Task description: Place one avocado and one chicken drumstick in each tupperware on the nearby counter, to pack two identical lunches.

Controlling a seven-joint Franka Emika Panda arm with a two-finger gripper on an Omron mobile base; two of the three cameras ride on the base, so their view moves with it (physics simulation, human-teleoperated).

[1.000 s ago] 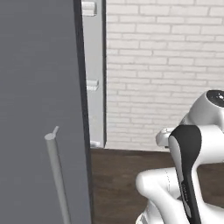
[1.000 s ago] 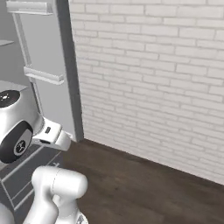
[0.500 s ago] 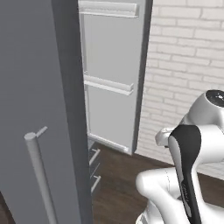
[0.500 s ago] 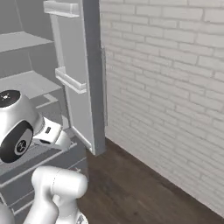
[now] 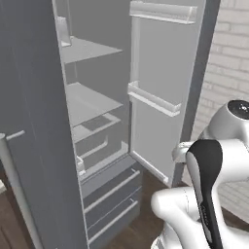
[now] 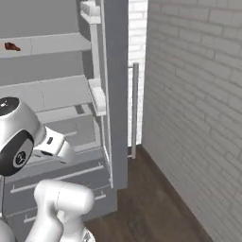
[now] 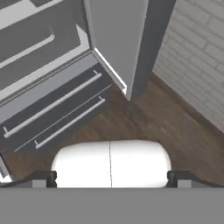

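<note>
A small dark reddish-brown chicken drumstick (image 6: 10, 46) lies on an upper shelf of the open fridge (image 6: 52, 94), far at the left of the right base view. My gripper (image 7: 111, 179) is open and holds nothing; its two dark fingertips (image 7: 43, 178) stand wide apart. It looks down at the wooden floor in front of the fridge's lower drawers (image 7: 57, 105), well below the drumstick's shelf. The avocados, the tupperwares and the counter are out of view.
The fridge (image 5: 97, 121) stands open with grey shelves inside. Its right door (image 5: 165, 73) swings out towards a white brick wall (image 6: 198, 94); its left door (image 5: 29, 121) with a long handle (image 5: 14, 185) is close at the left. Dark wood floor (image 6: 151, 198) lies between.
The whole picture has swung: the base has turned, so the views went from the brick wall and a door edge to the open fridge interior. The arm keeps its folded pose, gripper still open.
</note>
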